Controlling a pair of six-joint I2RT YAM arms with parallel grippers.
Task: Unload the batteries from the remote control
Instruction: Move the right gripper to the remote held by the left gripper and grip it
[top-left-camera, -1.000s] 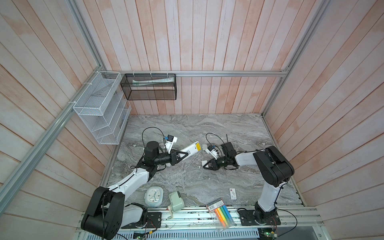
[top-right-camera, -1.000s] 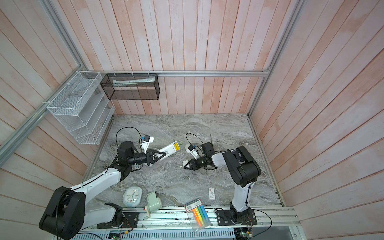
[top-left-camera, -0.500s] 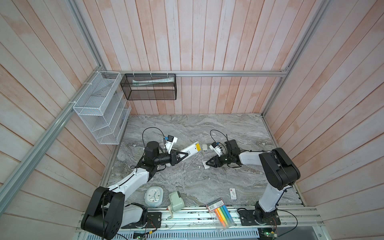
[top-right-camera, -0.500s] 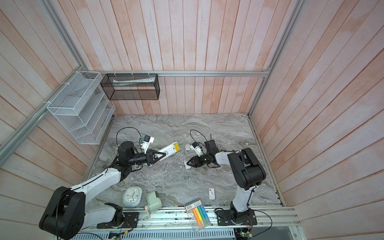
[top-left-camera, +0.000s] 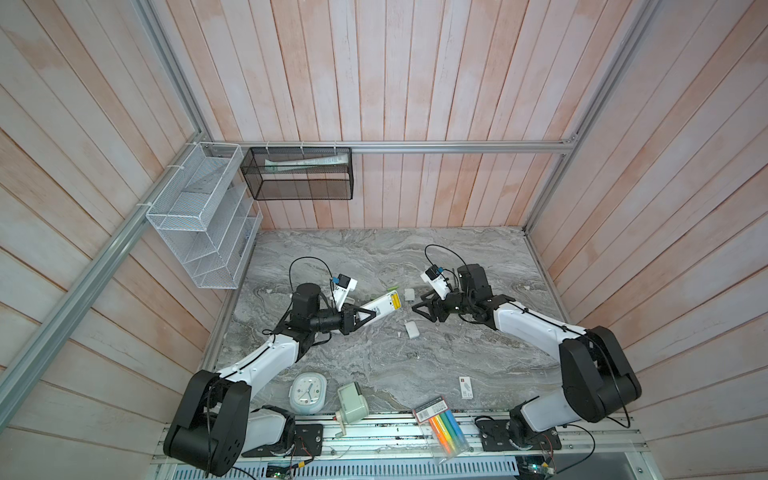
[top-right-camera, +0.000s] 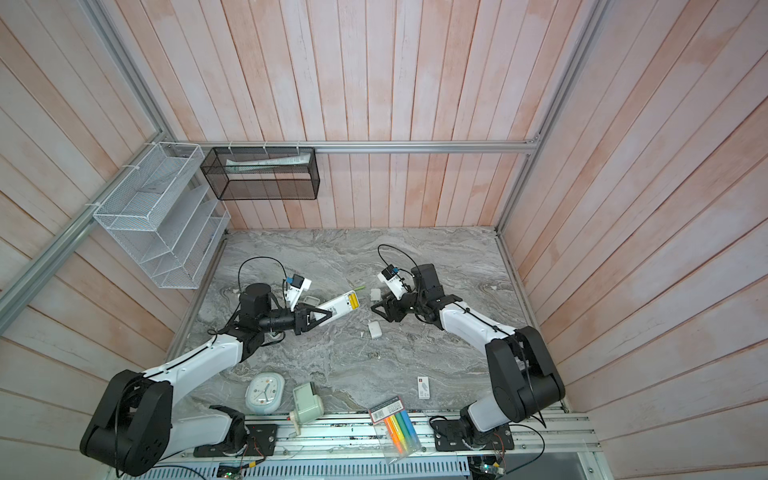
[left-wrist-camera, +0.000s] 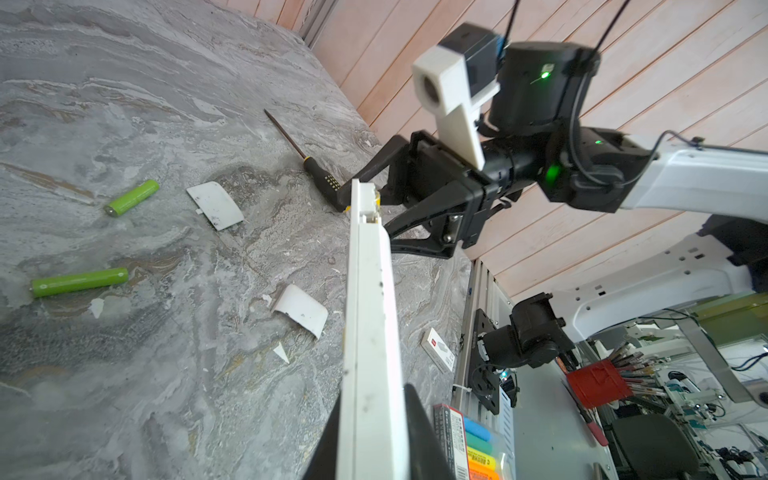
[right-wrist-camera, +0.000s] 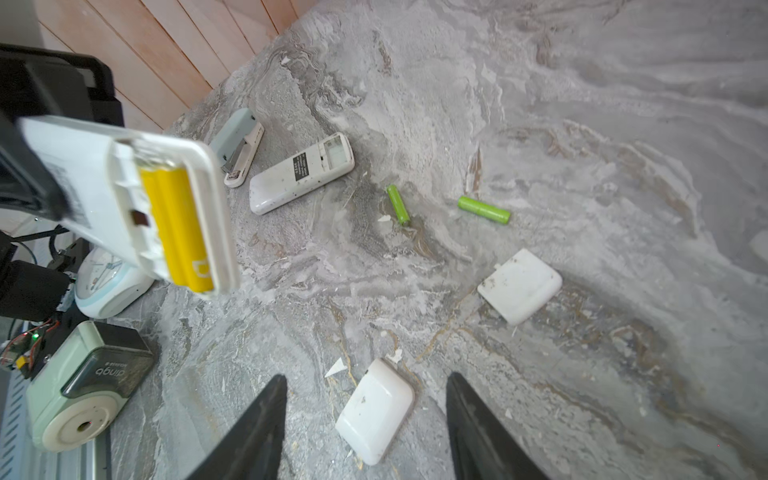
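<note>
Marble tabletop (right-wrist-camera: 582, 104) holds two green batteries (right-wrist-camera: 484, 210); we've two yellow batteries (right-wrist-camera: 176, 224) left in the remote (right-wrist-camera: 83, 166), clamped by our left gripper (top-left-camera: 368, 316); right gripper (right-wrist-camera: 368, 376) gapes empty.

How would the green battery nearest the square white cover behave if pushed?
The green battery is a smooth cylinder on its side, so it probably rolls across the flat table. It looks rigid. Being thin, it may slip when pinched.

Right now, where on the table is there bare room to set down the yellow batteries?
Free: the marble patch between the loose cover, the clock and the small card; also the back strip along the wall. Crowded: around the held remote: green batteries, another cover, a second remote.
</note>
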